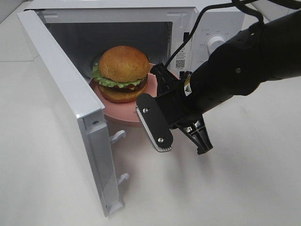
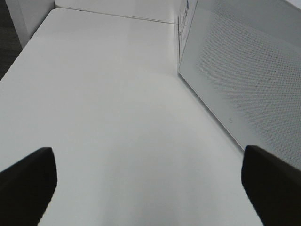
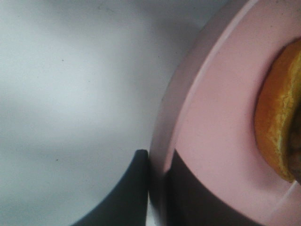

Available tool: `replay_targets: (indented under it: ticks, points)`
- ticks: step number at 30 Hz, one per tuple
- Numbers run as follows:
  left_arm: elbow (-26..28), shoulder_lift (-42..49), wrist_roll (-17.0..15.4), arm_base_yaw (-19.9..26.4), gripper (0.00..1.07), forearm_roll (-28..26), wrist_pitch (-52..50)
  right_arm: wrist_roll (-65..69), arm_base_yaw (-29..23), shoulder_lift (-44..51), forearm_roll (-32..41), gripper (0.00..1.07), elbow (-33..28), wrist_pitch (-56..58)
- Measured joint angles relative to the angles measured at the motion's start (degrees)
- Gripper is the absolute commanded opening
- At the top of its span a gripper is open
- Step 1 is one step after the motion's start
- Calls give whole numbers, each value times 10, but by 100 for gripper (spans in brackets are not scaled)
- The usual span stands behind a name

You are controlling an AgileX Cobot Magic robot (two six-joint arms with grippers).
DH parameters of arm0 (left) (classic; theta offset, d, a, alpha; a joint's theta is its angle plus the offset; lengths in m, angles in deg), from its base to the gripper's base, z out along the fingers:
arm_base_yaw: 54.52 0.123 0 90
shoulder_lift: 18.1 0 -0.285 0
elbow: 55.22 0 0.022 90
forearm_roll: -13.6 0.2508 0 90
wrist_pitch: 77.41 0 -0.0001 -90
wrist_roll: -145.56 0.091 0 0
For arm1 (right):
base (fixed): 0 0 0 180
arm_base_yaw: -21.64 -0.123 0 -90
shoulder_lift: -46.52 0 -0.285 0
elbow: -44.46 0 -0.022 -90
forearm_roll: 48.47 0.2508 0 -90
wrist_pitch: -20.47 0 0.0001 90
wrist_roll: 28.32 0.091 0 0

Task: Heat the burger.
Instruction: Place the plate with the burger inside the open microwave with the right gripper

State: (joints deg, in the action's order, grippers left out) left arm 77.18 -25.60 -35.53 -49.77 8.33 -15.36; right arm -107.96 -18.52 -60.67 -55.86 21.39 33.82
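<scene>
Burger (image 1: 123, 70) on plate (image 1: 117, 113) sits half inside the open microwave (image 1: 141, 14). Right gripper (image 3: 159, 188) pinches the plate rim; left gripper (image 2: 150, 183) is spread, idle. Remaining: push in, release, shut door (image 1: 61, 94), start.

White tabletop (image 1: 244, 188) under soft even light, dark floor (image 2: 5, 47) beside it

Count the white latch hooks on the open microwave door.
2: upper hook midway down the door edge, lower hook near its bottom corner; none seems hidden.
</scene>
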Motion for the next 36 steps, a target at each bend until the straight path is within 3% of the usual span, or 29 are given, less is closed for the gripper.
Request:
replay_targets:
  ticks: [20, 36]
  points:
    - [0, 0, 0, 0, 102, 0, 0, 33, 0, -80, -1, 0, 91, -1]
    - [0, 0, 0, 0, 102, 0, 0, 109, 0, -156, -65, 0, 190, 10]
